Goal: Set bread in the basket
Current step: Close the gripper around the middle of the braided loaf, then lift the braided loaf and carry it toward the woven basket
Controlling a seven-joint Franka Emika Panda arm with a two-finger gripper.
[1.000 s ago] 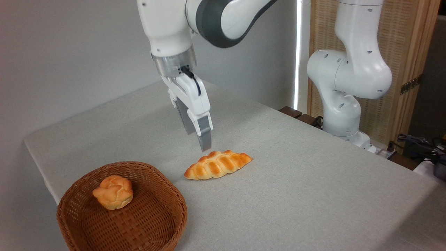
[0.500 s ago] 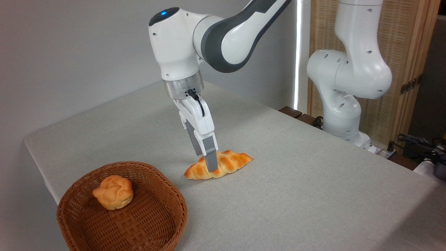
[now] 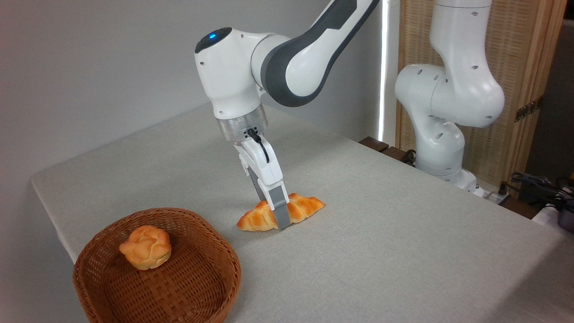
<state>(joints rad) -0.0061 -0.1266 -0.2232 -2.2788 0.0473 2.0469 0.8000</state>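
A white robot arm [image 3: 287,54] reaches down over a grey-covered table [image 3: 381,251], its tool [image 3: 279,215] lowered onto the middle of a long braided bread [image 3: 300,208]. One grey finger [image 3: 281,214] stands in front of the loaf, its tip down at the table; the other finger is hidden behind the loaf, so the two sit either side of it. Whether they are pressing on the bread or merely straddling it cannot be told from this angle. The bread lies flat on the table, near the middle, its pointed ends running left and right. To the lower left, near the table's front corner and apart from the loaf, sits a round brown wicker basket [image 3: 215,291]. Inside it, toward the back left, rests a small knotted bun [image 3: 145,246]. A woven wooden screen [image 3: 529,67] stands behind the arm's base at right, and cables [image 3: 538,184] trail off the far right edge.
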